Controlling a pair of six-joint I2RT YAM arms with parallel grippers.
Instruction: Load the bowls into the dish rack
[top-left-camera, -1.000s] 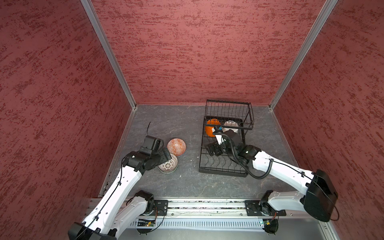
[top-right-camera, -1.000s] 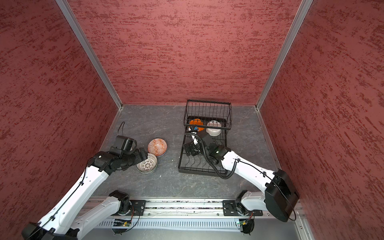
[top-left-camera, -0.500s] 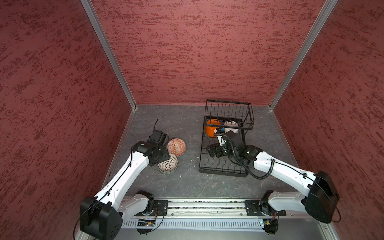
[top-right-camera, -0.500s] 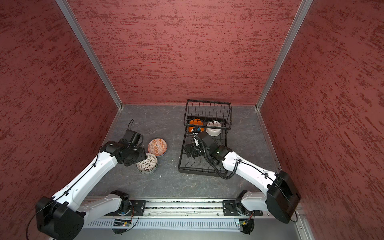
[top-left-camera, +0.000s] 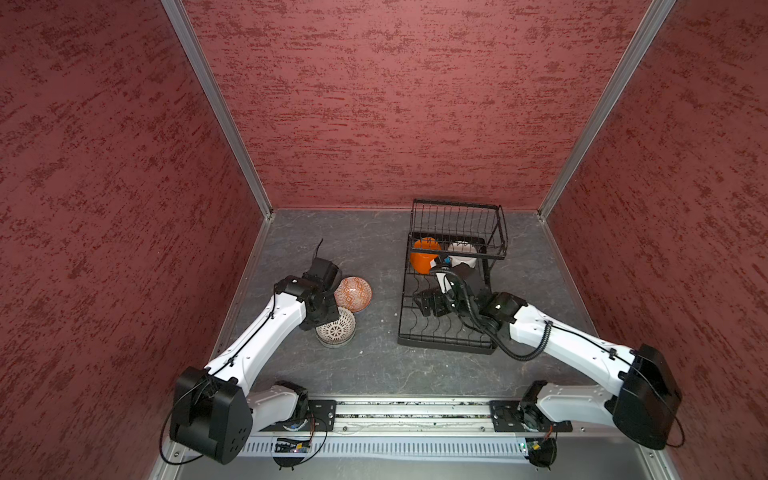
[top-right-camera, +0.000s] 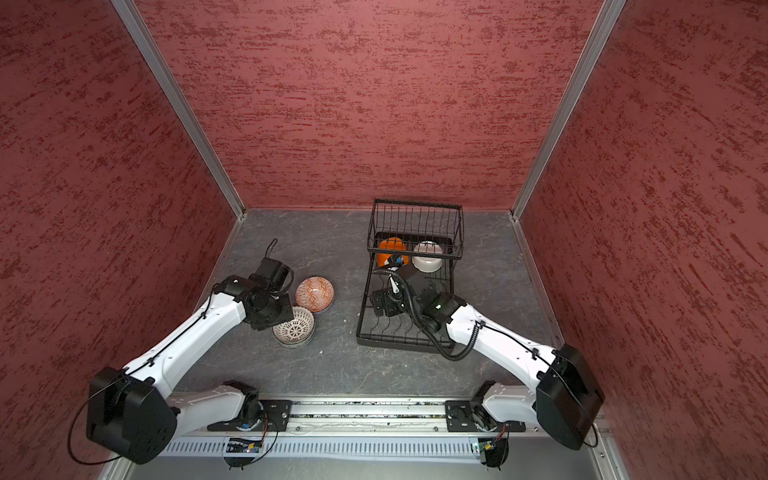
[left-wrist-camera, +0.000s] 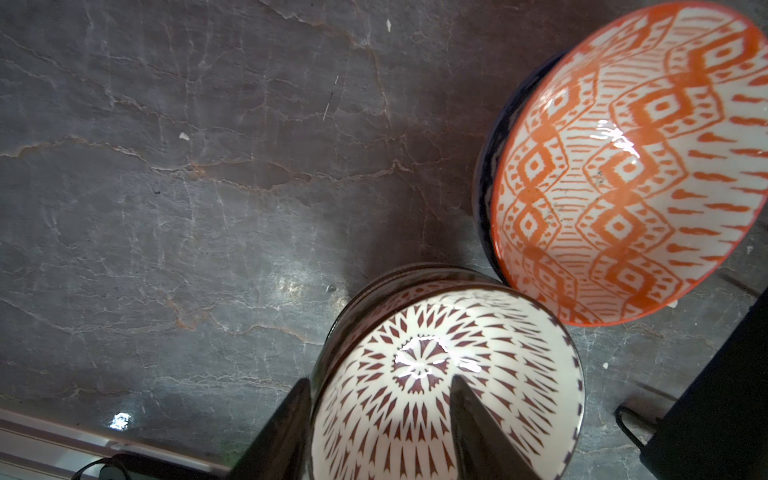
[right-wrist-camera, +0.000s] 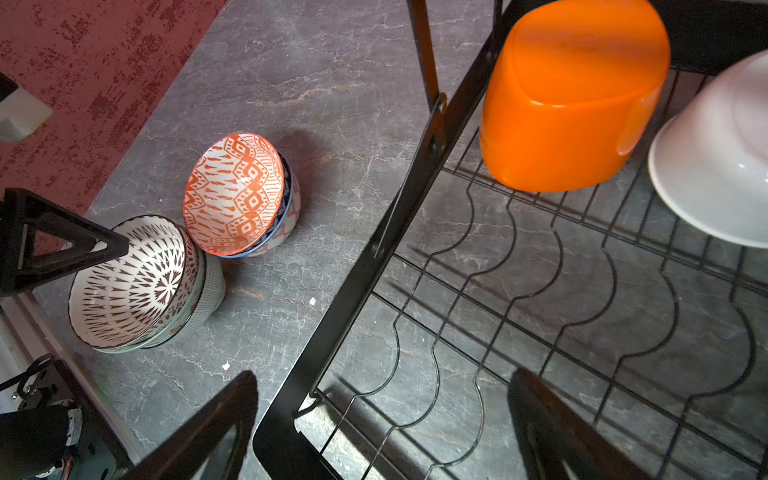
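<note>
My left gripper (left-wrist-camera: 380, 378) sits astride the rim of the dark-patterned bowl (left-wrist-camera: 511, 361), with one finger (left-wrist-camera: 282, 432) outside the wall and the other inside. The jaws are about half apart, and I cannot tell whether they actually pinch the rim. That bowl is the top of a small stack, nested in a grey bowl (right-wrist-camera: 210, 286) that stands on the grey table (top-left-camera: 374, 365). Right against the stack, a red-orange patterned bowl (left-wrist-camera: 623, 166) leans tilted inside a blue-patterned bowl (right-wrist-camera: 286, 212).

Across the table, well apart from those bowls, stands the dish rack (top-left-camera: 446, 347). My right gripper (right-wrist-camera: 382, 374) hangs over the near part of its flat base, above the curved dividers. Its jaws are spread wide and it holds nothing. At the far end of the base, under the raised basket, an orange bowl (right-wrist-camera: 573, 95) lies turned over. A white bowl (right-wrist-camera: 715, 174) lies just beside it.
</note>
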